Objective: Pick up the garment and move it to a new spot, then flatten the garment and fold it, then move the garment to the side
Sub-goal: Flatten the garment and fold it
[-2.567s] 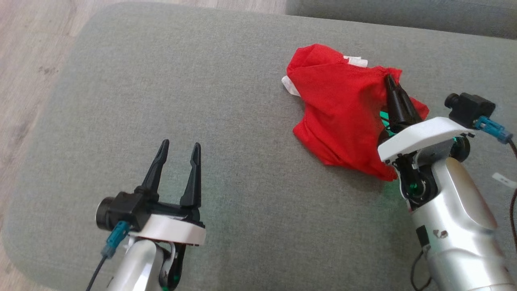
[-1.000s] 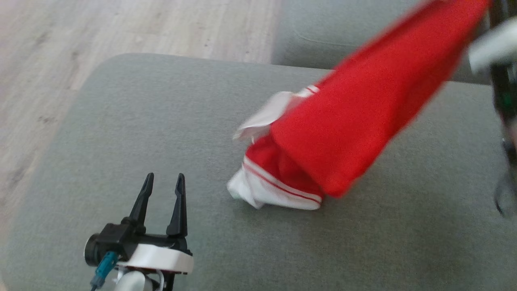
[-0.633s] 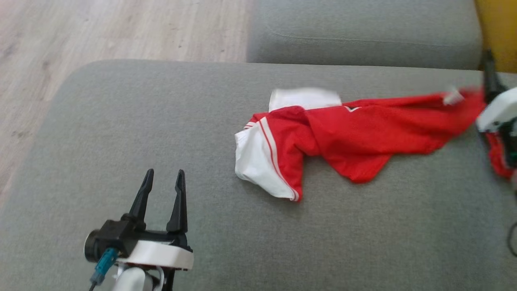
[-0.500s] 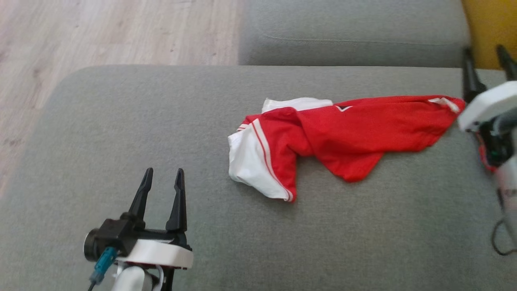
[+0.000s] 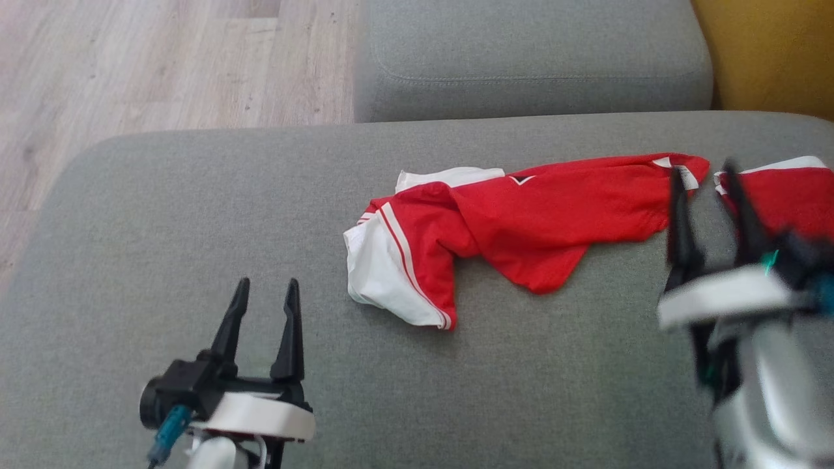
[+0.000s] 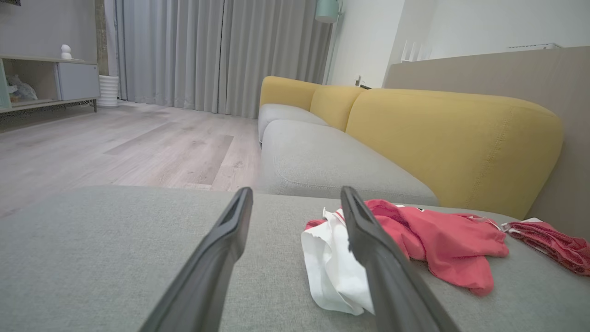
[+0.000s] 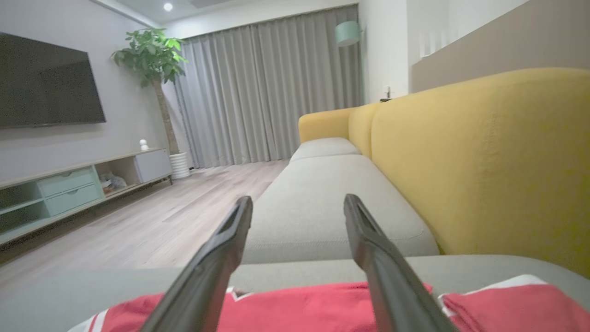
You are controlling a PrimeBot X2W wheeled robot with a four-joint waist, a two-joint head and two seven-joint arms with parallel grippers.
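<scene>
The garment (image 5: 521,221) is red with a white panel at its left end and lies crumpled and stretched sideways on the grey seat cushion (image 5: 163,228). It also shows as the garment (image 6: 442,235) and the garment (image 7: 295,309) in the wrist views. My right gripper (image 5: 704,170) is blurred and open, holding nothing, its fingers by the garment's right end; it appears as the right gripper (image 7: 297,199) in its own view. My left gripper (image 5: 267,286) stands open and empty at the lower left, well apart from the cloth, seen too as the left gripper (image 6: 296,191).
A second red piece with white trim (image 5: 782,195) lies just right of the garment; whether it is joined to it I cannot tell. Another grey cushion (image 5: 534,58) sits behind, a yellow backrest (image 5: 769,52) at the far right, wooden floor (image 5: 130,65) to the left.
My right gripper swung the garment up and leftward, laid it stretched out on the cushion, opened and let go, then drew back toward me. The head camera shifted. My left gripper stayed open.
</scene>
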